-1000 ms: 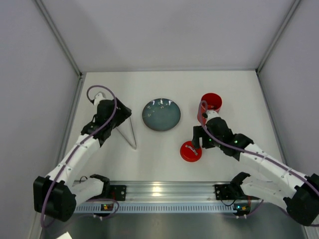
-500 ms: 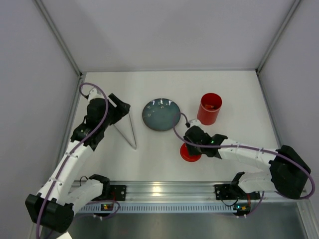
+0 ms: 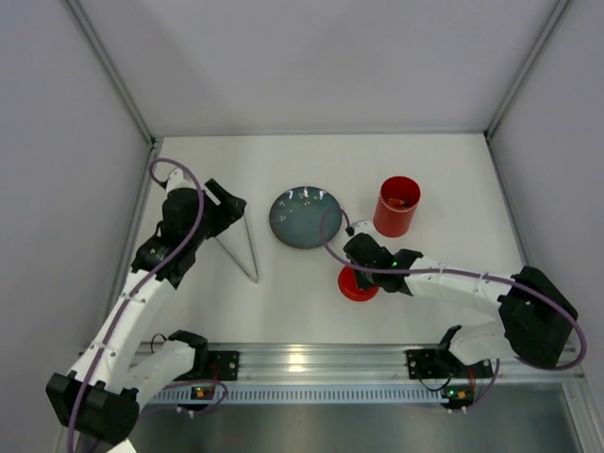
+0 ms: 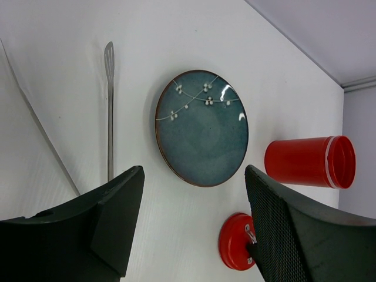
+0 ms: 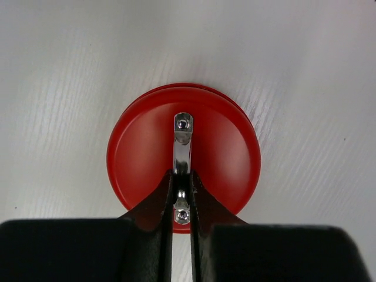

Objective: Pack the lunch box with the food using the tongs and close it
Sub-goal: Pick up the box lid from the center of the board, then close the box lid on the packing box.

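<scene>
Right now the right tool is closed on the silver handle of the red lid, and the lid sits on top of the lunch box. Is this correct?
Not quite. The right tool is shut on the silver handle, but the lid lies flat on the table, apart from the lunch box, which stands open. The top external view shows this.

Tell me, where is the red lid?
In the top view the lid lies on the table right of centre, below the plate and lunch box in the picture, its handle pinched by the right pincer.
</scene>
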Robot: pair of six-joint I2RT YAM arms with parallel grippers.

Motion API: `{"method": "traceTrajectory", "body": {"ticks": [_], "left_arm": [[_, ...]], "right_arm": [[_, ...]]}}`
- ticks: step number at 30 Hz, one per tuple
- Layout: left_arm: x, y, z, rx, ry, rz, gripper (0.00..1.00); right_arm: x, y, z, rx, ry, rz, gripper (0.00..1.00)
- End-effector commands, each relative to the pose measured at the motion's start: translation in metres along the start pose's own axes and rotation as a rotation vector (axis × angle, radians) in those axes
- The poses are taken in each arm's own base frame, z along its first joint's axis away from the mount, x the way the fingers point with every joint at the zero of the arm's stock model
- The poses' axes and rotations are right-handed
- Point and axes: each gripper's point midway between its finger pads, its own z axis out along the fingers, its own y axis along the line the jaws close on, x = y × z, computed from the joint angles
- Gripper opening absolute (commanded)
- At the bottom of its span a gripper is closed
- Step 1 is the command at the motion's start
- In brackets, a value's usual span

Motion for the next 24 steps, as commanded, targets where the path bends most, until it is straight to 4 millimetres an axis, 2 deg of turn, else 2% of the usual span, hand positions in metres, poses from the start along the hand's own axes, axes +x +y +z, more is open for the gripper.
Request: {"method": "traceTrajectory", "body": {"ticks": [1, 3, 5, 6, 8, 9, 10, 11, 12, 13, 14, 15, 16, 17, 18, 19, 20, 21, 22, 23, 24], "left_arm": [[-0.015, -0.012, -0.013, 0.042, -0.041, 0.012, 0.75], [-0.017, -0.015, -0.016, 0.053, -0.044, 0.018, 0.75], [-0.018, -0.017, -0.018, 0.059, -0.041, 0.021, 0.75], [-0.02, -0.02, -0.019, 0.066, -0.044, 0.023, 0.75], [-0.022, -0.022, -0.02, 0.072, -0.046, 0.026, 0.75], [-0.023, -0.024, -0.022, 0.078, -0.048, 0.027, 0.75], [-0.024, -0.025, -0.022, 0.081, -0.047, 0.027, 0.75], [-0.024, -0.026, -0.021, 0.084, -0.047, 0.027, 0.75], [-0.024, -0.026, -0.021, 0.086, -0.043, 0.029, 0.75], [-0.025, -0.028, -0.022, 0.091, -0.044, 0.03, 0.75], [-0.025, -0.029, -0.022, 0.091, -0.042, 0.033, 0.75], [-0.024, -0.028, -0.022, 0.087, -0.038, 0.035, 0.75], [-0.025, -0.029, -0.023, 0.092, -0.037, 0.037, 0.75], [-0.025, -0.03, -0.024, 0.096, -0.037, 0.041, 0.75], [-0.025, -0.031, -0.024, 0.099, -0.035, 0.043, 0.75], [-0.024, -0.033, -0.025, 0.111, -0.028, 0.046, 0.75], [-0.024, -0.034, -0.025, 0.115, -0.026, 0.05, 0.75], [-0.024, -0.034, -0.025, 0.117, -0.024, 0.056, 0.75], [-0.024, -0.035, -0.026, 0.118, -0.021, 0.059, 0.75], [-0.025, -0.036, -0.026, 0.121, -0.019, 0.062, 0.75], [-0.025, -0.036, -0.027, 0.119, -0.018, 0.069, 0.75]], "right_arm": [[-0.045, 0.021, -0.026, -0.07, -0.11, 0.026, 0.0], [-0.06, 0.022, -0.045, -0.09, -0.148, 0.036, 0.0], [-0.084, 0.019, -0.072, -0.094, -0.205, 0.046, 0.0], [-0.106, 0.021, -0.09, -0.103, -0.258, 0.059, 0.0], [-0.122, 0.004, -0.107, -0.017, -0.288, 0.047, 0.0], [-0.15, 0.001, -0.128, -0.003, -0.346, 0.069, 0.0], [-0.161, -0.007, -0.136, 0.037, -0.36, 0.062, 0.0], [-0.162, -0.019, -0.133, 0.117, -0.322, 0.039, 0.0], [-0.188, -0.027, -0.149, 0.134, -0.365, 0.076, 0.0], [-0.197, -0.035, -0.152, 0.157, -0.363, 0.073, 0.0], [-0.199, -0.041, -0.145, 0.185, -0.323, 0.066, 0.0], [-0.219, -0.055, -0.154, 0.206, -0.35, 0.109, 0.0], [-0.226, -0.064, -0.154, 0.221, -0.349, 0.116, 0.0], [-0.23, -0.068, -0.146, 0.226, -0.324, 0.124, 0.0], [-0.24, -0.084, -0.152, 0.249, -0.327, 0.159, 0.0], [-0.246, -0.09, -0.15, 0.25, -0.324, 0.162, 0.0], [-0.249, -0.09, -0.139, 0.234, -0.294, 0.16, 0.0], [-0.256, -0.101, -0.143, 0.242, -0.291, 0.178, 0.0], [-0.257, -0.106, -0.139, 0.25, -0.27, 0.175, 0.0], [-0.256, -0.11, -0.126, 0.269, -0.229, 0.173, 0.0], [-0.259, -0.12, -0.127, 0.282, -0.221, 0.192, 0.0]]}}
